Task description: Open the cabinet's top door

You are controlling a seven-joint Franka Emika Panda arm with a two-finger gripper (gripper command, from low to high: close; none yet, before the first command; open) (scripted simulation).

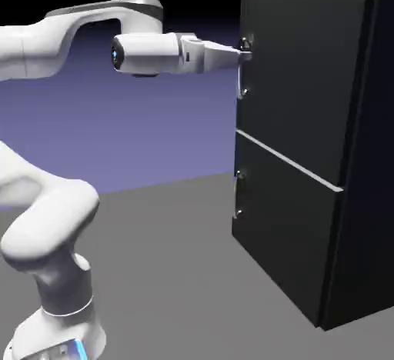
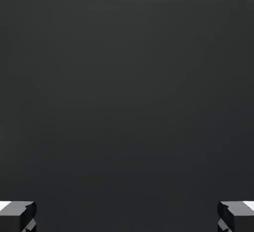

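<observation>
The place was a rendered simulation scene, not a real room. A flat grey floor filled the lower frame, and a plain blue-violet backdrop ran across the middle left, fading to black at the top. The cabinet at right was a matte black box with two doors.

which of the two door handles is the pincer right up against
The top door's handle, the small silver bar at the upper panel's edge. The pincer meets its upper end, while the lower door's handle sits well below, under the pale seam.
</observation>
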